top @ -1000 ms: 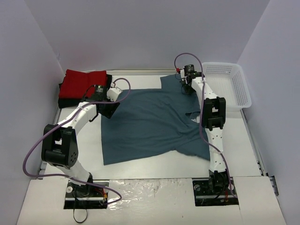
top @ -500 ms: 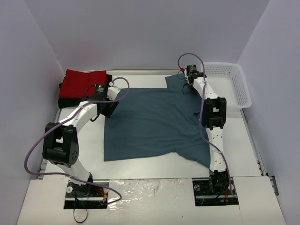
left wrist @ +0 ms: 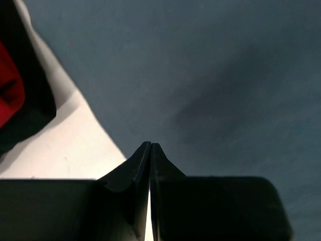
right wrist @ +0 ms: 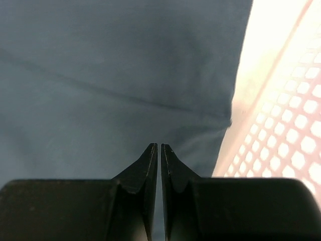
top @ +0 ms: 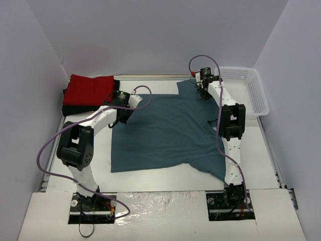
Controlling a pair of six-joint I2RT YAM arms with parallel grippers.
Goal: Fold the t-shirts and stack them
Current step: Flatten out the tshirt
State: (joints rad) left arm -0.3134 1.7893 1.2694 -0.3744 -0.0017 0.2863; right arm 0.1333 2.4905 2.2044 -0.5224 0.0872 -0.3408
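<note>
Both were closed at the far edge of the teal t-shirt [top: 165, 130], left pincer [left wrist: 150, 145] by white surface [left wrist: 65, 150], right pincer [right wrist: 159, 146] by the basket [right wrist: 286, 145], cloth grip unclear.

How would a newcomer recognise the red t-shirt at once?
On the table, go to the far left corner. A folded red t-shirt lies there on a black shirt. It is the only bright red thing; the spread shirt beside it is slate-blue.

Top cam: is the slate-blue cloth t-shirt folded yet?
No, the slate-blue cloth t-shirt lies spread open on the white table.
</note>
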